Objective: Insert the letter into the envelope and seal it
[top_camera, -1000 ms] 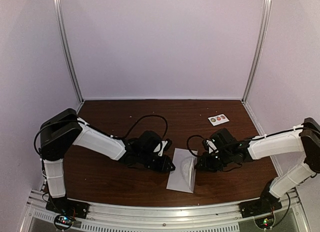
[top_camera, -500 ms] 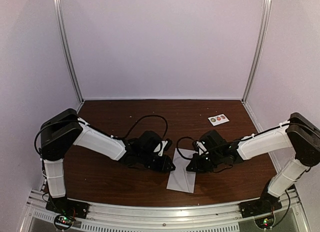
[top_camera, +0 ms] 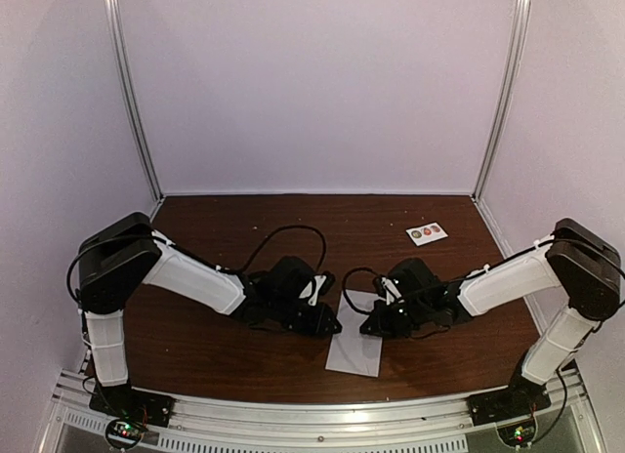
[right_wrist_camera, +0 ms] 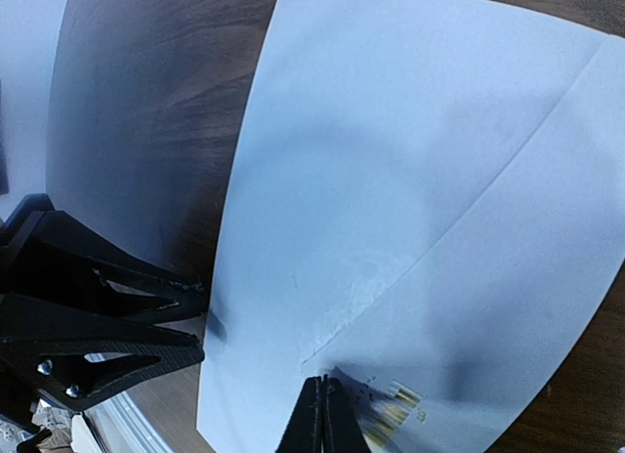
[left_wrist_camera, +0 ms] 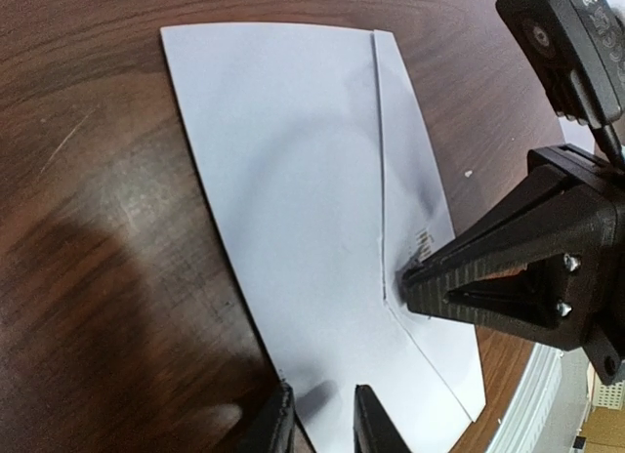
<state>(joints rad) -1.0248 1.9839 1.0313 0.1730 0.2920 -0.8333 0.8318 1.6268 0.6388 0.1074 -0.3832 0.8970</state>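
1. When held against a second back: swung leftward onto the envelope (top_camera: 356, 350), right pincer (top_camera: 369, 326); closed along the way, now pressed together, tip down on the flap's point.
2. Flattened as well: flap bowed upward before, now lying flat against the envelope body, diagonal edge clear in right wrist view.
3. Barely shifted: left pincer (top_camera: 332, 326), narrowly spread, tips planted at the envelope's left edge, apparently pinning rather than pinching; paper flat, no lift seen.
4. Envelope location: flat on tabletop (top_camera: 293, 219), centre, toward the near edge, between the two pincers and touched by both.
5. Meaning for task, as judgement only: letter not visible, probably inside already; sealing step in hand, flap being pressed shut. Risk: paper sliding on glossy wood if the left hold slips.
6. Sticker card (top_camera: 427, 232): right rear of tabletop, well apart from the envelope, untouched; possibly meant as the seal, cannot tell.
7. Surface: dark brown wood grain, glossy, faint scratches in left wrist view.
8. Room: pale lilac-white booth walls (top_camera: 312, 92) on three sides, metal corner posts (top_camera: 137, 131), aluminium rail (top_camera: 312, 412) along near edge under arm bases.
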